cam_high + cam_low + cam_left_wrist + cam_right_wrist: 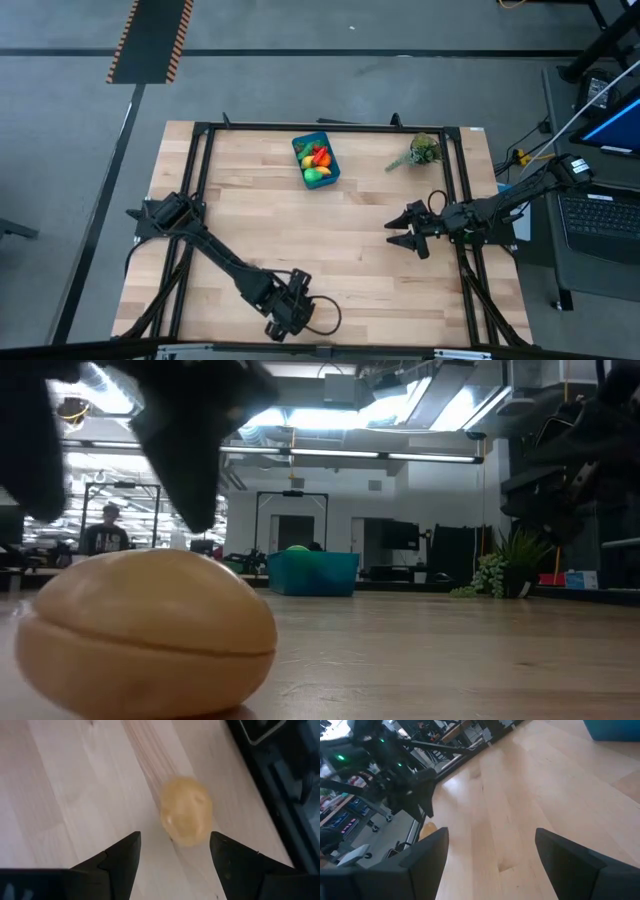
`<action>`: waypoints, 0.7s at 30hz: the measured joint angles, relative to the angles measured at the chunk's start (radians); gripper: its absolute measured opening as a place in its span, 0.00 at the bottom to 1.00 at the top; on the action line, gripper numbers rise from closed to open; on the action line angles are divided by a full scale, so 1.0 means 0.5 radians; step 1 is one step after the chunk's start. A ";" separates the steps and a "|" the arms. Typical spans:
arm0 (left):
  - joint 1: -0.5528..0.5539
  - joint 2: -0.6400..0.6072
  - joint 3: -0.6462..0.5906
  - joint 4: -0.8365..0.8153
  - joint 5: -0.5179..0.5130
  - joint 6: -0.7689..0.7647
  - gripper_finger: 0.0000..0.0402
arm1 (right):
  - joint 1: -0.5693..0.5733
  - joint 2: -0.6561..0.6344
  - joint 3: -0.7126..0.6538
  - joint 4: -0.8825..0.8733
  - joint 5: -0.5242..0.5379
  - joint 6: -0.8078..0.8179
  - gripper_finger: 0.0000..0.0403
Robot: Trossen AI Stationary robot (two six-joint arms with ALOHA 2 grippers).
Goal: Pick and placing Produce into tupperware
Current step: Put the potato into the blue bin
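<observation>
The desk (pixel 330 250) is pale blond wood in plank stripes, framed by black rails, and on it sits a teal-blue tupperware (pixel 316 161) filled with red, orange, yellow and green produce (pixel 318 160). A tan, yellowish potato-like toy (pixel 186 817) lies on the wood, a leafy green plant sprig (pixel 422 152) near the far edge. Both arms are black, as are the left claw (pixel 175 851) and right claw (pixel 492 845); the floor is grey, with an orange-and-black hazard-striped mat (pixel 150 40).
</observation>
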 joint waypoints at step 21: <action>0.049 0.072 0.033 0.201 0.094 -0.103 0.58 | 0.000 0.066 0.000 -0.082 0.000 0.007 0.74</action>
